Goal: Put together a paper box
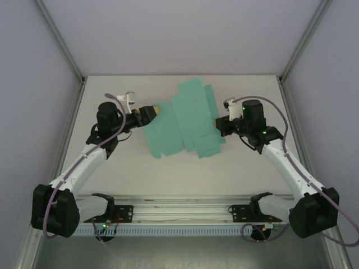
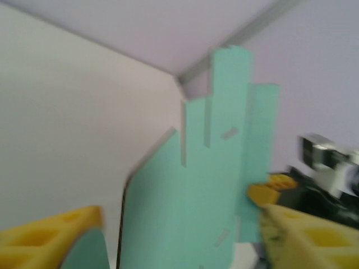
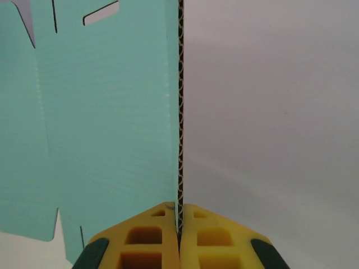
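Two arms reach in toward the middle of the white table (image 1: 112,168), where the paper box (image 1: 185,120) is a flat, unfolded sheet of teal-green card with flaps and cut slots, spread between them. From above, the left gripper (image 1: 151,112) sits at the sheet's left edge and the right gripper (image 1: 221,126) at its right edge, so the card spans the gap from one to the other. The right wrist camera looks straight along the card's corrugated edge, which runs up the centre of the view. The two yellow fingers (image 3: 146,235) are pressed together on that edge with no gap between them, so this gripper is pinching the sheet. The teal face of the card extends to the left of the edge, with a narrow slot (image 3: 101,12) near the top. The left wrist camera is blurred, but its yellow fingers (image 2: 50,238) stand far apart at the lower corners of the view, jaws wide, and the sheet rises between them without either pad clearly touching it. In that same view the right gripper's yellow tip meets the card's far edge beside its black body. The sheet does not rest fully on the table but is raised, its edge held well above it by the right gripper.
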`<move>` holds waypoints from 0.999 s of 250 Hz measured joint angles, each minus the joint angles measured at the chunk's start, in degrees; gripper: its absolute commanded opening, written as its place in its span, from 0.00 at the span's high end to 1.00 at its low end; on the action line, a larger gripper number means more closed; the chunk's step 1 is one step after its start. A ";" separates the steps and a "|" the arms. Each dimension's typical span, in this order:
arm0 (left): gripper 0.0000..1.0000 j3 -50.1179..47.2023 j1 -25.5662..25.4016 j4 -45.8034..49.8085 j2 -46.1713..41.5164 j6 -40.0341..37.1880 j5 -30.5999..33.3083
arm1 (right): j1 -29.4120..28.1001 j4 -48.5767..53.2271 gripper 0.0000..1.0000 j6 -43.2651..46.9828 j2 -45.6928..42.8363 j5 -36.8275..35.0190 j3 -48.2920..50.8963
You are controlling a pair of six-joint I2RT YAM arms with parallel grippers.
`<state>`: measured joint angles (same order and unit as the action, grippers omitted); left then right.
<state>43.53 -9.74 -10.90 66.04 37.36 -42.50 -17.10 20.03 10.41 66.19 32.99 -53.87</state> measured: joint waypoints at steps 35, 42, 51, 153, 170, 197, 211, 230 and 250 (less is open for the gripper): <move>0.00 -3.10 -0.02 10.56 -2.14 -2.21 12.55 | -1.75 3.69 1.00 7.89 6.16 -1.79 -1.60; 0.00 -3.43 -0.02 12.72 -2.34 -2.67 14.71 | -2.16 4.50 1.00 9.55 8.07 -2.14 -2.36; 0.00 -3.63 0.00 14.86 -2.49 -3.02 17.00 | -2.78 5.20 1.00 11.65 10.49 -2.99 -3.32; 0.00 2.73 -0.02 17.66 4.20 -3.80 15.65 | -18.69 -18.64 1.00 42.73 24.30 -30.86 -1.01; 0.00 5.55 -0.02 16.52 7.58 -3.34 12.31 | -20.61 -26.62 1.00 47.63 25.22 -33.55 2.21; 0.00 9.86 -0.42 15.32 12.17 -2.67 8.09 | -22.18 -33.27 1.00 52.74 26.58 -36.04 4.09; 0.00 12.00 -0.92 15.17 14.03 -2.43 6.49 | -22.64 -35.98 1.00 54.49 26.58 -36.89 4.72; 0.00 15.10 -1.92 15.15 16.57 -2.38 5.03 | -23.04 -38.05 1.00 56.00 26.58 -37.94 4.85; 0.00 18.49 -3.10 15.15 19.30 -2.71 3.85 | -23.15 -39.10 1.00 56.70 26.58 -38.34 4.85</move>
<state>62.02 -12.84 4.25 85.34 34.65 -38.65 -40.25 -19.07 67.11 92.77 -5.34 -49.01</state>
